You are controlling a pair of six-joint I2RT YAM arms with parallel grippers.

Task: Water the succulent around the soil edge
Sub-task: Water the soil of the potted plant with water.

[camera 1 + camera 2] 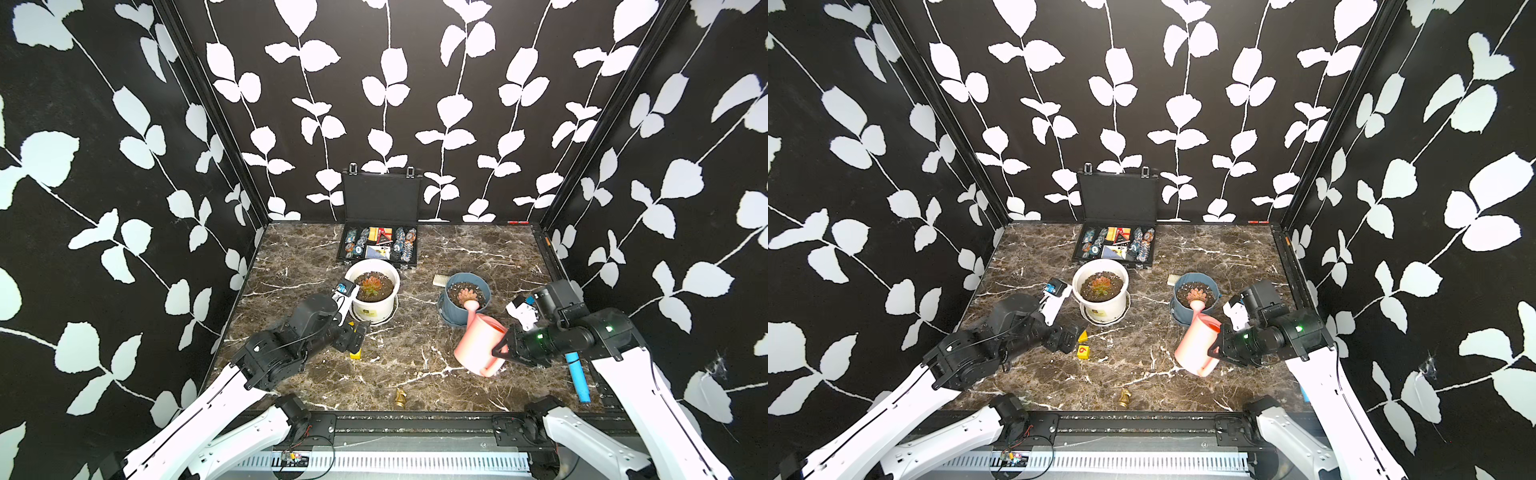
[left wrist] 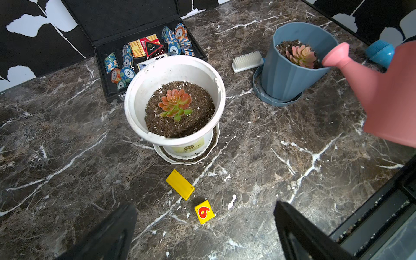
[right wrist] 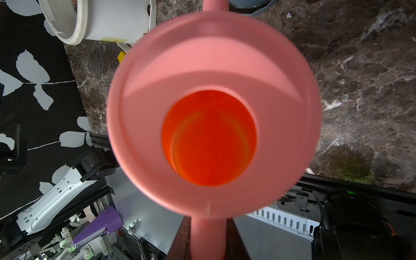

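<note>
Above the marble tabletop [image 1: 415, 365], my right pincer [image 1: 505, 349] clamps the can [image 1: 478, 345] by its mostly hidden handle [image 3: 208, 238]. The spout [image 1: 471, 306] covers soil [image 1: 459, 287] beside the succulent [image 1: 466, 294] in the blue pot [image 1: 453, 316]; my left pincer [image 1: 1068, 337] gapes, empty.

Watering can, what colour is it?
The watering can is pink all over. It shows best in the right wrist view.

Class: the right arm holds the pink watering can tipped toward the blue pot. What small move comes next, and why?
Probably tip the watering can slightly further: its spout head hangs at the blue pot's near rim, beside the succulent rather than over it, and no stream is visible.
</note>
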